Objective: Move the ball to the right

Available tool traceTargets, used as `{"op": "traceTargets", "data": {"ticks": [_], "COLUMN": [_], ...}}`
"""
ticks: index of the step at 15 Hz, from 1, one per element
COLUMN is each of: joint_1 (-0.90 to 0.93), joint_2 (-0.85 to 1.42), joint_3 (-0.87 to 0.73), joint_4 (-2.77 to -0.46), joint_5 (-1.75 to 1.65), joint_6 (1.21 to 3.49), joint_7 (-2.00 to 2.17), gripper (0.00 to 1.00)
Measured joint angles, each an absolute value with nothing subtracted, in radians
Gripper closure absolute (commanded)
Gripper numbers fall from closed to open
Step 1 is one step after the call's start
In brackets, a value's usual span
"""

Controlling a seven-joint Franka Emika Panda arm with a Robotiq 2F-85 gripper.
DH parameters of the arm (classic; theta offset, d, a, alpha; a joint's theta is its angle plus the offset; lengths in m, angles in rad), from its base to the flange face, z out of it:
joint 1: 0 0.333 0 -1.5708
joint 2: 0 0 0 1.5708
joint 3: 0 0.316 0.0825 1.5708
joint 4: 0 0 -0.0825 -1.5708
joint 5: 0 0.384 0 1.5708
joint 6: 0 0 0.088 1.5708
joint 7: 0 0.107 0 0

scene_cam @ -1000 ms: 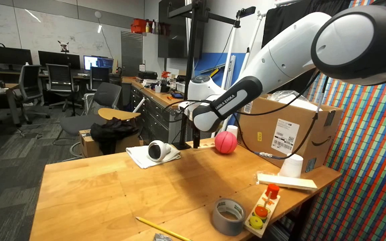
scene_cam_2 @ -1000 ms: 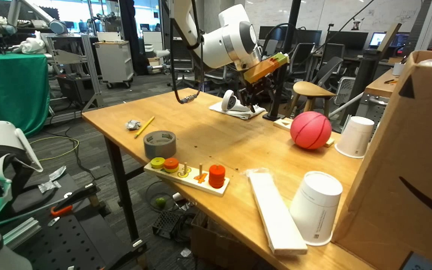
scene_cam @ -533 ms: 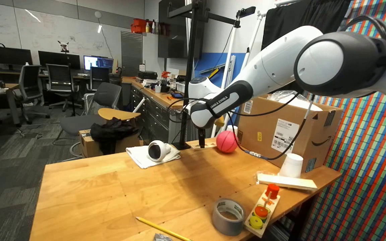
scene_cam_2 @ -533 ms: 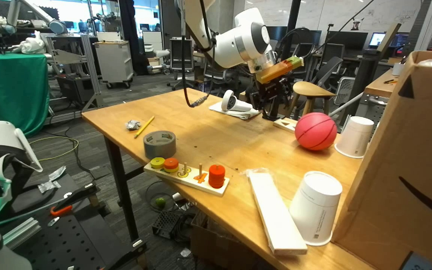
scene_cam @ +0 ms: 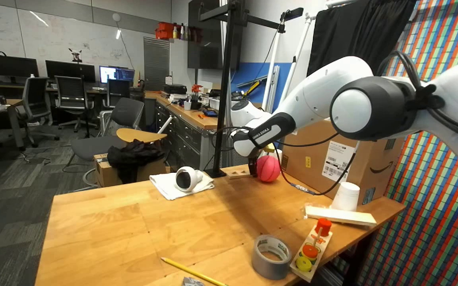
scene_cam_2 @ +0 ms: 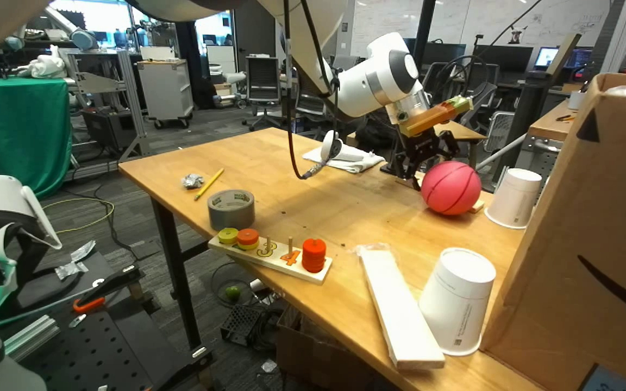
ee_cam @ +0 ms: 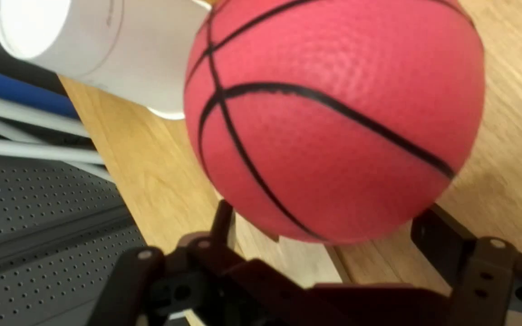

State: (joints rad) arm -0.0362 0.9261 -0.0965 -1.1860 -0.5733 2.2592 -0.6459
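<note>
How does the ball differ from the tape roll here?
Colour: the ball is pinkish-red with thin dark seams; the tape roll is grey.
Shape: the ball is a sphere; the tape roll is a ring with an open middle.
Place: the ball sits right at the pincer; the tape roll lies well away from it.
Both are on the wooden table.

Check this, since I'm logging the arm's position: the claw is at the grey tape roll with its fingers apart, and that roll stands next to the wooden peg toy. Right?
Not quite: the wrist view shows the claw at the pinkish-red ball, not the grey tape roll. The fingers are indeed apart, and the roll does stand next to the wooden peg toy.
</note>
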Motion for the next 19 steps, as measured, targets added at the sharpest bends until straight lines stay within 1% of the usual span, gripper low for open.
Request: {"op": "traceTargets", "data": {"ticks": [4,9,13,19], "joint_1": [-0.035,-0.043,-0.015,0.0], "joint_2": [0.925,0.799,0.757,0.756], "joint_3": [-0.192,-0.263,-0.271,-0.271], "joint_4": [-1.15,-1.181,-1.211,-1.223], "joint_5": [-0.611,-0.665,-0.716,-0.718], "joint_6": [2.247,2.248,2.24,2.231], "joint_7": [-0.53,-0.328,-0.168,-0.136], "gripper": [0.0,0.0,0.0,0.0]}}
